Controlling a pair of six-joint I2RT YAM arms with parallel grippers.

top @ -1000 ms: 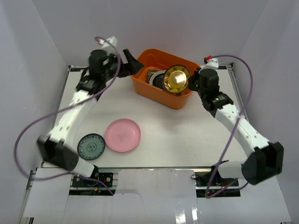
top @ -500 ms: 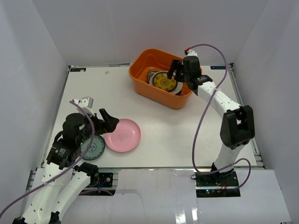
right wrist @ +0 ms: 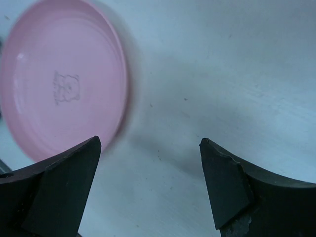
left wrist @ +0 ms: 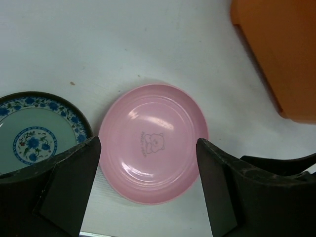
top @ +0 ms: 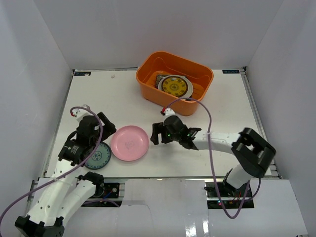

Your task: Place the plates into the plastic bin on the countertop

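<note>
Both pincers spread wide and empty, either side of the glossy pink round plate [top: 129,142].
We note the plate flat on the white countertop [top: 123,98], at 7 o'clock from the deep orange plastic bin [top: 148,89]. The left gripper [top: 107,127] hangs at its 9 o'clock and the right gripper [top: 157,133] at its 3 o'clock. A small blue-green patterned plate [top: 96,155] lies just beside it at 8 o'clock. A yellow-brown patterned plate [top: 174,86] lies in the bin.

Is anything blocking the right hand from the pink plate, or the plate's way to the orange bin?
Nothing visible. Only bare white countertop lies between the open right hand and the pink plate, and between that plate and the orange bin.
</note>
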